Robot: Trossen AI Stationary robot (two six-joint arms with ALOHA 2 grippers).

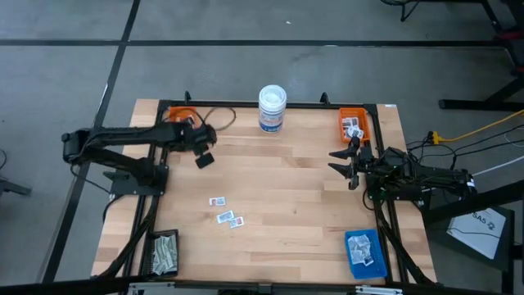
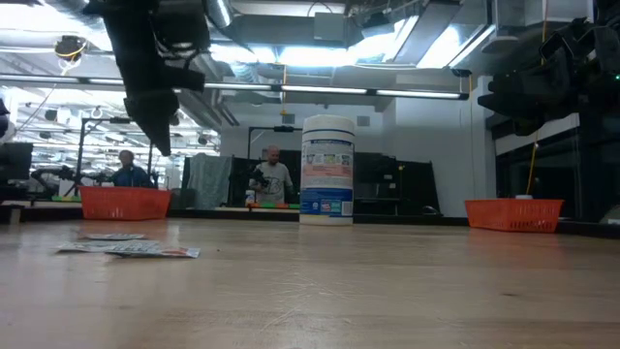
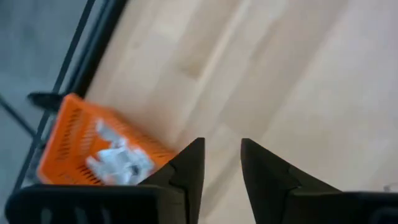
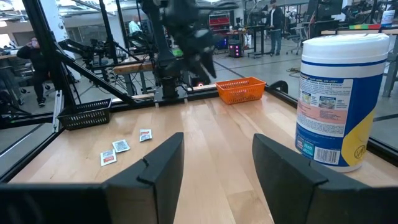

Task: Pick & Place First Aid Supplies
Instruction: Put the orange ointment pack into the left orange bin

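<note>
My left gripper (image 3: 221,163) hangs above the wood with its two dark fingers (image 3: 189,168) parted by a narrow gap and nothing between them. It sits near the table's far left corner, just inward of the orange basket (image 1: 175,115) there. In my left wrist view that basket (image 3: 68,143) holds a small heap of white packets (image 3: 118,160), blurred so that I cannot count them.

My right gripper (image 4: 217,168) waits near the right edge, fingers partly open and empty, just in front of the second orange basket (image 1: 363,117), which also has a few white packets (image 1: 353,128) in it.

Out on the bare table (image 1: 295,197), three loose packets (image 1: 225,212) lie flat, left of centre and toward the near side. They are small, white, oblong papers with blue-grey print and a touch of red. They lie close together in a short row that slants across the boards.

At the near left corner a black basket (image 1: 152,260) holds pale greenish strips (image 1: 166,251), lying roughly along the table's depth. At the near right corner a blue tray (image 1: 351,265) holds more white packets (image 1: 361,251). A white round tub (image 1: 272,108) with a blue label stands upright at the far edge, in the middle.
</note>
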